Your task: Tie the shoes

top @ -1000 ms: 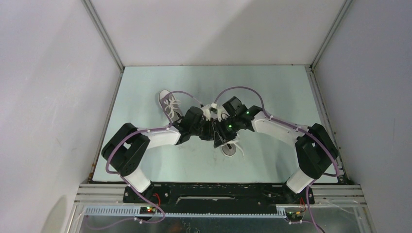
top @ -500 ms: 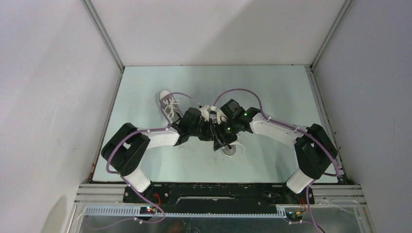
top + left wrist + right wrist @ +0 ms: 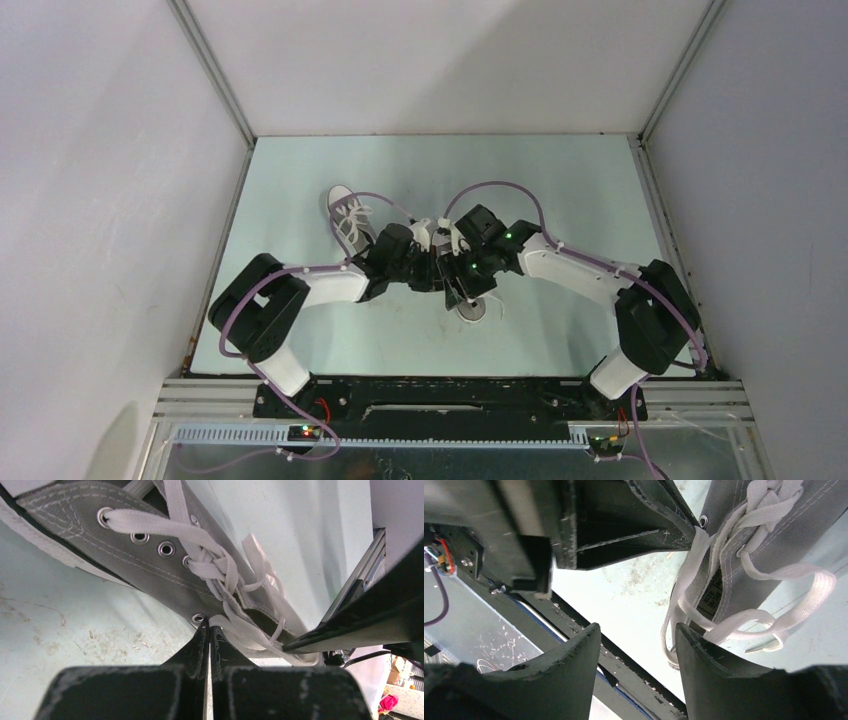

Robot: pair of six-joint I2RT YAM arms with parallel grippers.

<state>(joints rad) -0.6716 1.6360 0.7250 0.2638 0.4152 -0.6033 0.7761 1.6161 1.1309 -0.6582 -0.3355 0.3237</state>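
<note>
One grey shoe (image 3: 349, 214) with white laces lies at the back left, apart from both arms. The other shoe (image 3: 470, 307) lies under the two wrists, mainly its grey heel end showing from above. In the left wrist view this shoe (image 3: 125, 555) fills the frame, with its loose laces (image 3: 220, 570). My left gripper (image 3: 208, 626) is shut, its tips pinching a white lace at the top eyelet. My right gripper (image 3: 636, 630) is open and empty beside the shoe's (image 3: 734, 555) heel opening. A lace loop (image 3: 794, 575) hangs just right of its right finger. From above, both grippers (image 3: 445, 280) meet over the shoe.
The pale green table (image 3: 560, 180) is walled by white panels on three sides. The black base rail (image 3: 450, 400) runs along the near edge. The left gripper's black fingers (image 3: 649, 530) cross the top of the right wrist view, close to my right gripper.
The right arm has swung slightly to the right. The left gripper and the shoe under it have hardly moved. The back-left shoe has not moved.
</note>
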